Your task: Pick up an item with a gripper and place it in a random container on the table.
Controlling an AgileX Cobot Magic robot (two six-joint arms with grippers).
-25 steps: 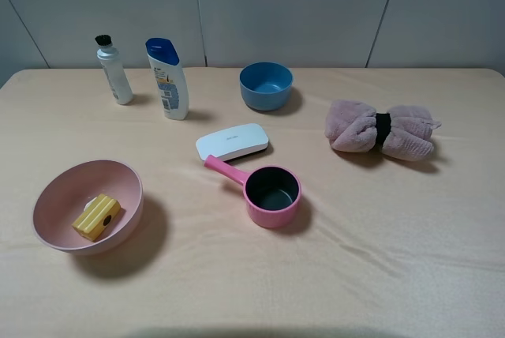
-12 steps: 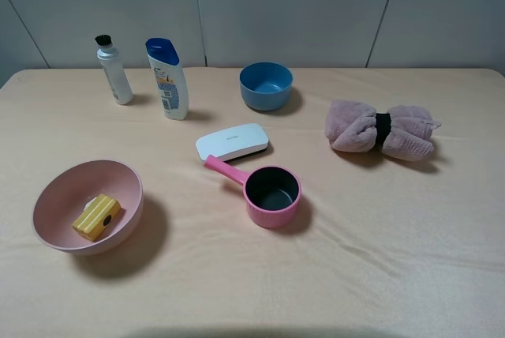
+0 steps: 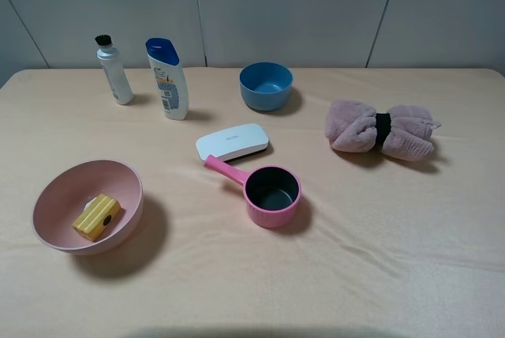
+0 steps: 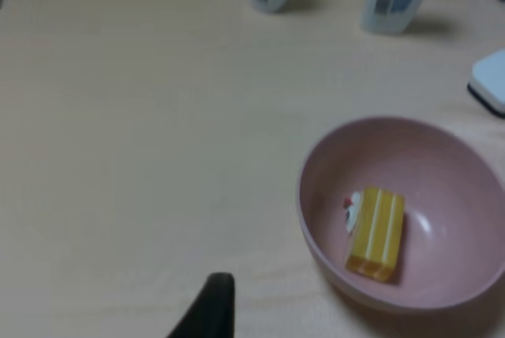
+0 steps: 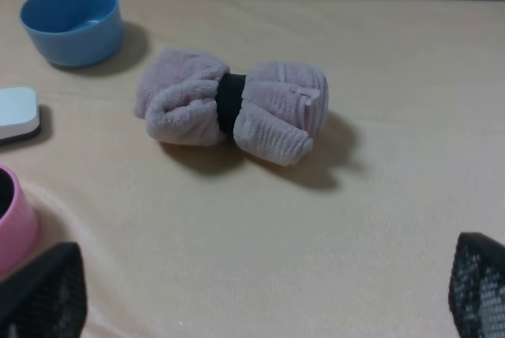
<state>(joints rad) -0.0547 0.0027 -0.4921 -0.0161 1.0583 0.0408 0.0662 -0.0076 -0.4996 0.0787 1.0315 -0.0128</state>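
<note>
The small yellow block (image 3: 96, 217) lies inside the large pale-pink bowl (image 3: 69, 183) at the front left of the table. In the left wrist view the block (image 4: 375, 231) rests on the bowl's (image 4: 446, 166) floor with its white-and-red decoration at one end. Only one black finger (image 4: 211, 308) of my left gripper shows, off to the side of the bowl and touching nothing. My right gripper (image 5: 260, 279) is open and empty, its fingers wide apart above bare table near the rolled towel. Neither gripper shows in the exterior view.
A pink saucepan (image 3: 272, 194) and a white oblong case (image 3: 231, 141) sit mid-table. A blue bowl (image 3: 266, 85) stands behind them. A rolled pink towel (image 3: 381, 130) lies at the right. Two bottles (image 3: 115, 69) (image 3: 168, 79) stand at the back left.
</note>
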